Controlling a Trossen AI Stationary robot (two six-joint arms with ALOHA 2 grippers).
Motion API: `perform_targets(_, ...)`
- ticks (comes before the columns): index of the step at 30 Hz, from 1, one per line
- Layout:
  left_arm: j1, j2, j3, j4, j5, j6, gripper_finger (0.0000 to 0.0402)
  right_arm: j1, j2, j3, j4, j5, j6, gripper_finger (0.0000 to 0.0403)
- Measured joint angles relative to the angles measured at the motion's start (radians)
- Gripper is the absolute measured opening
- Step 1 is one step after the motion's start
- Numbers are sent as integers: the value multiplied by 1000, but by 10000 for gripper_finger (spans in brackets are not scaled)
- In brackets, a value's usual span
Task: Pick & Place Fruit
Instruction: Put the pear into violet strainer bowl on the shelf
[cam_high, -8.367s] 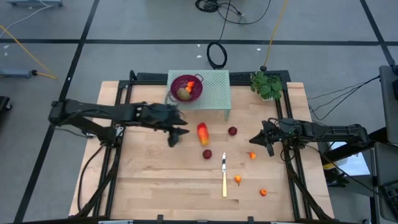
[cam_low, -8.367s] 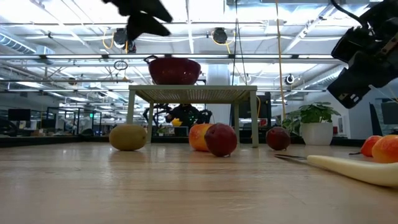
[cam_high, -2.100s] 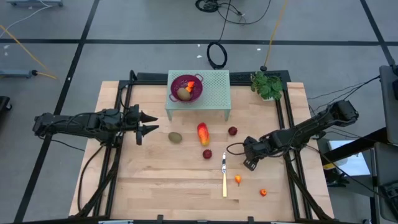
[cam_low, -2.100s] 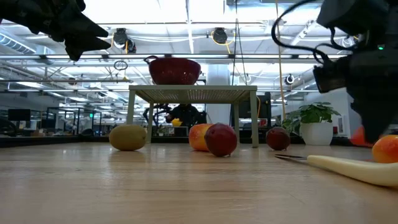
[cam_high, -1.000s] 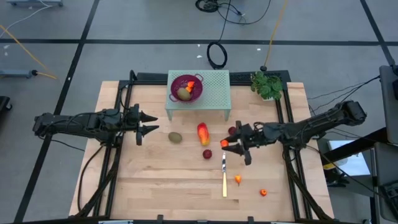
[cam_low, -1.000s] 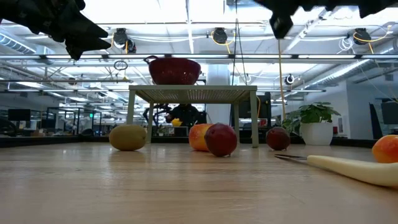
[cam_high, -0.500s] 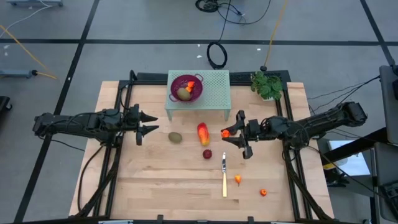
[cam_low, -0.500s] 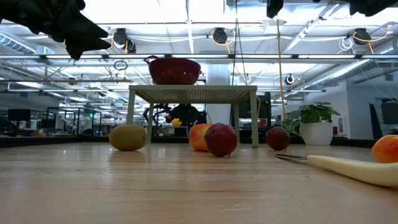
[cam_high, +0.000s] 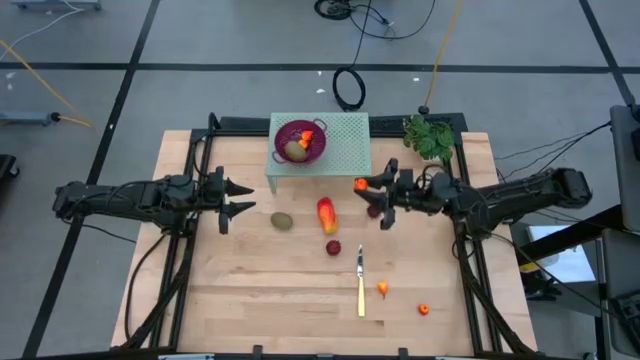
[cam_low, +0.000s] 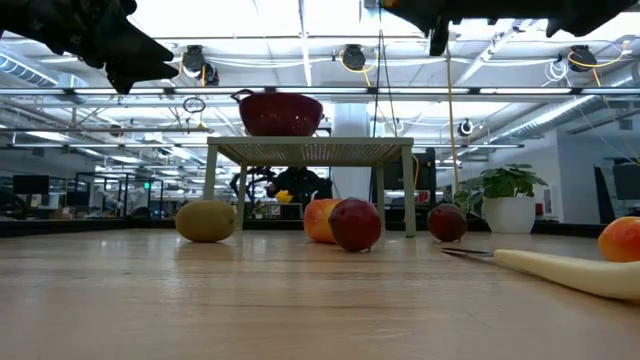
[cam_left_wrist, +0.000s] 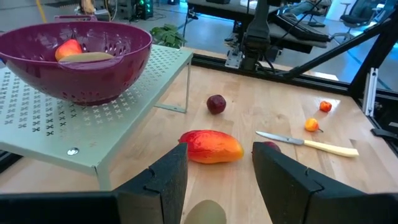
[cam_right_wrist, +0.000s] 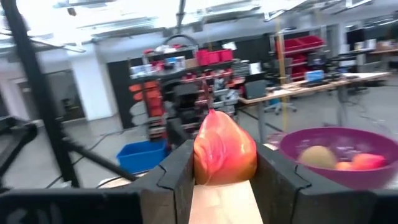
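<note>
Orange little fruit piece (cam_high: 361, 185) pinched tight in my right gripper (cam_high: 366, 192), up in air beside green stand (cam_high: 345, 150), near purple colander (cam_high: 299, 139). Colander holds, I think, brown-green oval (cam_high: 294, 150) plus orange bit. My left gripper (cam_high: 238, 198) waits at left, fingers apart, nothing in them. Red-orange oblong (cam_high: 326, 213), dark red balls on table.

No readable text, labels or numbers anywhere

A purple colander (cam_high: 299, 139) sits on a pale green perforated stand (cam_high: 343, 146) at the bench's (cam_high: 250, 290) far edge — potted plant (cam_high: 431, 135) far right, yellow-handled knife (cam_high: 360, 284) nearer.
</note>
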Motion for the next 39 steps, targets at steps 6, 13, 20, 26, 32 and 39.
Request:
perform_targets(6,0,0,0,0,0,0,182,-108,13,68,-79,-36,7,125)
perform_targets(13,4,0,0,2,-2,-12,182,-250,94,251,-314,-176,-28,125)
perform_targets(20,42,0,0,3,-2,-15,182,-343,219,433,-500,-297,-134,125)
perform_targets(26,73,-34,0,3,6,-19,182,-389,349,556,-596,-373,-212,125)
perform_targets(32,81,-113,0,2,26,-15,182,-412,456,667,-629,-400,-272,125)
perform_targets(39,81,-185,0,-9,25,-14,182,-414,552,778,-721,-401,-362,126)
